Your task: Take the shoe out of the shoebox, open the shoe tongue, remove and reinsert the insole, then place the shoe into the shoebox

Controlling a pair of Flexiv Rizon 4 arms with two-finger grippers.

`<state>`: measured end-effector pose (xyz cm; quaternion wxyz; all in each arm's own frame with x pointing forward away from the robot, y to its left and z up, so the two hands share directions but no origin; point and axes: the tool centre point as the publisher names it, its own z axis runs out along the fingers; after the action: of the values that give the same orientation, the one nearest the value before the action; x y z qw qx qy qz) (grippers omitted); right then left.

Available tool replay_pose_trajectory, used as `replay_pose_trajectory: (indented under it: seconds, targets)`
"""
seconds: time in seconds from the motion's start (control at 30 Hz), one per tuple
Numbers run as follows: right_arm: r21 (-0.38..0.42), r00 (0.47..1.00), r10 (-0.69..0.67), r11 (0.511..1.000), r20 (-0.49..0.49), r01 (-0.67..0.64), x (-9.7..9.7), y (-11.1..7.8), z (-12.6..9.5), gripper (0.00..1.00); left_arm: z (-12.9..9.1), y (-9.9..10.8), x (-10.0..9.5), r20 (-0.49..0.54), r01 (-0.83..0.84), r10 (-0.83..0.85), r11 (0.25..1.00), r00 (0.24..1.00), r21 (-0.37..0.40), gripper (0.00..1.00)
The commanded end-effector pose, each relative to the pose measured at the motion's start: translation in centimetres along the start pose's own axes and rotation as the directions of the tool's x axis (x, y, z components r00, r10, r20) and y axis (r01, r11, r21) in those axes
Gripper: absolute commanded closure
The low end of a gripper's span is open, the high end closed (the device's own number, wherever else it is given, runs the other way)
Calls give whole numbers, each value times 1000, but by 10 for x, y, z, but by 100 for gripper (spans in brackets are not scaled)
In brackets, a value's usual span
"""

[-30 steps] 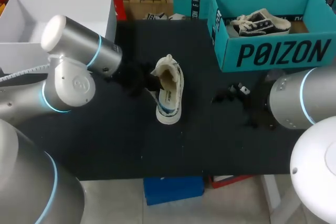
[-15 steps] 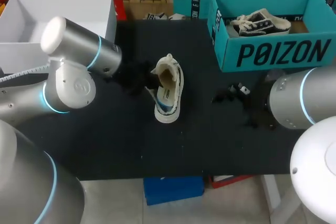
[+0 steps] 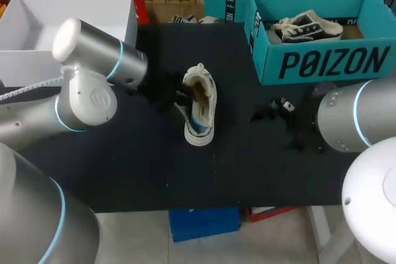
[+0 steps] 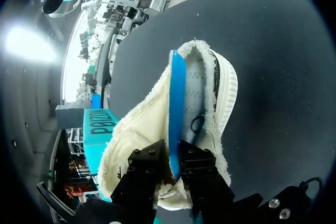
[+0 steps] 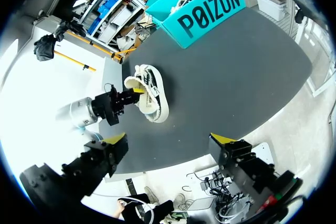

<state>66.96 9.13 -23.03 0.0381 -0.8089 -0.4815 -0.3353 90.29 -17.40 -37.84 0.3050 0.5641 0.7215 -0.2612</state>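
Head view: a white sneaker [image 3: 200, 112] lies mid-bench [image 3: 124, 165], toe toward the near edge, with the left tool [image 3: 178, 97] at its heel opening. A teal shoebox [image 3: 322, 60] at the far right corner holds a second sneaker [image 3: 306, 26].

Left wrist view: the left tool is clenched on the blue insole [image 4: 176, 98], which stands on edge inside the fleece-lined sneaker.

Right wrist view: the right tool [image 5: 169, 140] is released, fingers wide, well apart from the sneaker.

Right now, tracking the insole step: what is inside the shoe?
A blue insole stands on edge inside the fleece-lined shoe, pinched by the left jaws. The floor beneath is bare.
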Motion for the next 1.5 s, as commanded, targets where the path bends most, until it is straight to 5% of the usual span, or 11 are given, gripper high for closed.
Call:
replay_pose_trajectory:
  seconds: [0.03,0.47,0.5,0.53,0.57,0.6,1.03,1.5]
  targets:
    - [-19,1000,4,1000,3,-4,3,-5,6,0,-18,-5,-3,14,-20,19,999,1000,32,0]
    - [-19,1000,4,1000,3,-4,3,-5,6,0,-43,-30,-35,57,-48,40,987,998,154,0]
    - [-19,1000,4,1000,3,-4,3,-5,6,0,-42,-34,-36,47,-50,42,984,998,171,9]
    - [-19,1000,4,1000,3,-4,3,-5,6,0,-42,-37,-35,35,-54,48,981,998,185,51]
    - [-19,1000,4,1000,3,-4,3,-5,6,0,-41,-40,-34,23,-56,52,978,998,200,67]
    - [-19,1000,4,1000,3,-4,3,-5,6,0,-40,-42,-33,8,-55,54,975,998,217,100]
    - [-19,1000,4,1000,3,-4,3,-5,6,0,-52,-52,-7,-181,-84,150,941,972,327,100]
    - [-19,1000,4,1000,3,-4,3,-5,6,0,-37,-61,9,-240,-96,192,928,952,360,100]
